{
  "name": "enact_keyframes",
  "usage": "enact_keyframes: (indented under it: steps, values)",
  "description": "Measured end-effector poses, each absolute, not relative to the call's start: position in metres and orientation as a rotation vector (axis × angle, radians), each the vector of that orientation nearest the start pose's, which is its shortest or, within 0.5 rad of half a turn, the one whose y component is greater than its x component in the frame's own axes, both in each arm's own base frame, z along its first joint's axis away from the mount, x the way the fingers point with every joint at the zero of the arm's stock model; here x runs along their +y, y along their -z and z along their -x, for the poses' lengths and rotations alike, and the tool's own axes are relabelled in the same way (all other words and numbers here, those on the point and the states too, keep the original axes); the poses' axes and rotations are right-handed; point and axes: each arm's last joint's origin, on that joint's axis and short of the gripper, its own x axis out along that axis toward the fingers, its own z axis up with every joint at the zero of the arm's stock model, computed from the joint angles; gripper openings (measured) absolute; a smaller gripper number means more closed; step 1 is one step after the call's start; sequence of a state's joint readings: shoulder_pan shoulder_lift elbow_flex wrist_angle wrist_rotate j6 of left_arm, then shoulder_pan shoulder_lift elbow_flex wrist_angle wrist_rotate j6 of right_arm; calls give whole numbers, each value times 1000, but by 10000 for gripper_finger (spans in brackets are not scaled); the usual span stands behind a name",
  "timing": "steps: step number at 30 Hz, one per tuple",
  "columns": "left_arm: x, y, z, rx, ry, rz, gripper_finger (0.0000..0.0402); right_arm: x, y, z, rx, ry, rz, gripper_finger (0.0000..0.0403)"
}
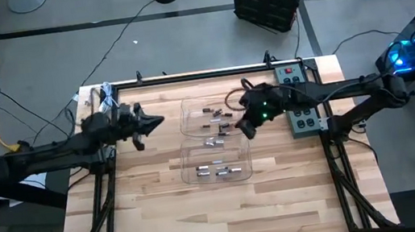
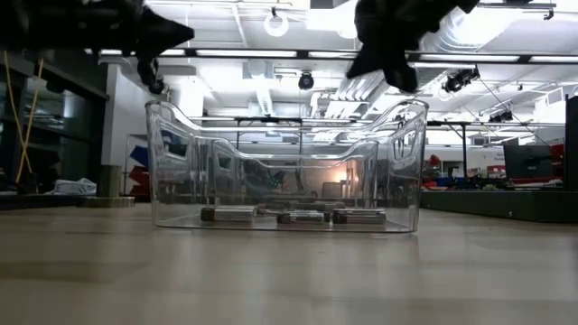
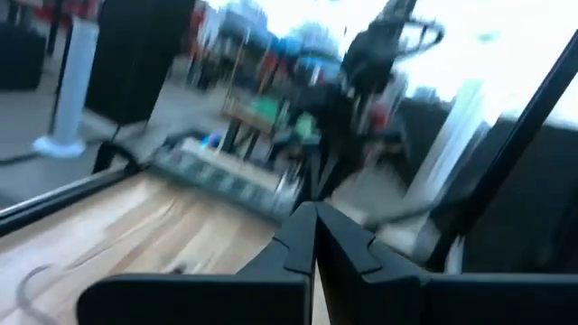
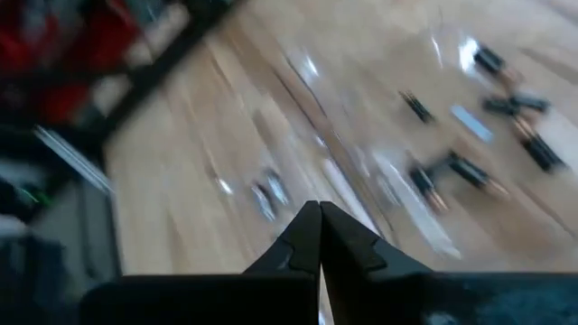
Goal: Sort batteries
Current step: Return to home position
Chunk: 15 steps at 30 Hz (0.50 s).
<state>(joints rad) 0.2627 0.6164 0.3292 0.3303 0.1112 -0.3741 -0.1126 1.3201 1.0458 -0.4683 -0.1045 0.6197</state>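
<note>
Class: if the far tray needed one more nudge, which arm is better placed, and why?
Right, probably: the right tool hangs over the far tray's right edge; the left tool hangs clear of it, off to its left.

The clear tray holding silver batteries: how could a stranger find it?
On the wooden table, two clear trays lie between the left gripper and right gripper. It is the lower tray in the high view; its batteries are silvery, the other tray's dark.
</note>
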Motion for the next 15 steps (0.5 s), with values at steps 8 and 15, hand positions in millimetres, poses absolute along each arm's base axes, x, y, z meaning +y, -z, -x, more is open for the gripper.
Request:
enact_keyframes:
  steps: [8,15]
  values:
    - [32,-201,-130,-229,-146,511,0,-44,-308,-283,500,305,-785,0]
    - [30,-177,-127,-164,-208,553,0,-44,-334,-260,497,339,-747,0]
